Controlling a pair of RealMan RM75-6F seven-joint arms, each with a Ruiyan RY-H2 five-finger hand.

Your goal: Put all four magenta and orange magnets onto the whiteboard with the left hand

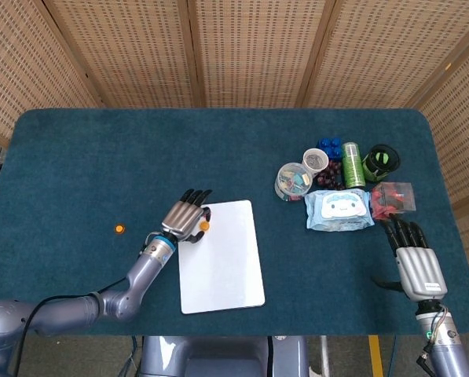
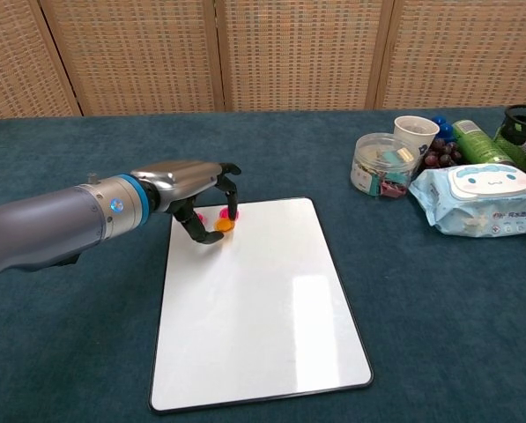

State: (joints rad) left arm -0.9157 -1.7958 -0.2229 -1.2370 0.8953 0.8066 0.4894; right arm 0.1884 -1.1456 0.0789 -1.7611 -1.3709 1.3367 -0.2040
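Observation:
The whiteboard [image 1: 222, 263] [image 2: 258, 308] lies flat near the table's front edge. My left hand [image 1: 185, 219] [image 2: 196, 187] hovers over its top left corner and pinches an orange magnet [image 1: 204, 226] [image 2: 223, 226] between thumb and a fingertip, low over the board. A magenta magnet [image 2: 225, 213] peeks out just behind it on the board; the other magenta one is mostly hidden by the fingers. A second orange magnet [image 1: 119, 228] lies on the cloth to the left of the hand. My right hand [image 1: 415, 263] hovers above the table at the front right, holding nothing.
A cluster stands at the right: a clear tub of clips [image 1: 293, 181] [image 2: 379, 164], a paper cup [image 1: 315, 160] [image 2: 415, 132], a wet wipes pack [image 1: 339, 209] [image 2: 481, 201], a green can [image 1: 353, 164], a black cup [image 1: 381, 161] and a red packet [image 1: 393, 196].

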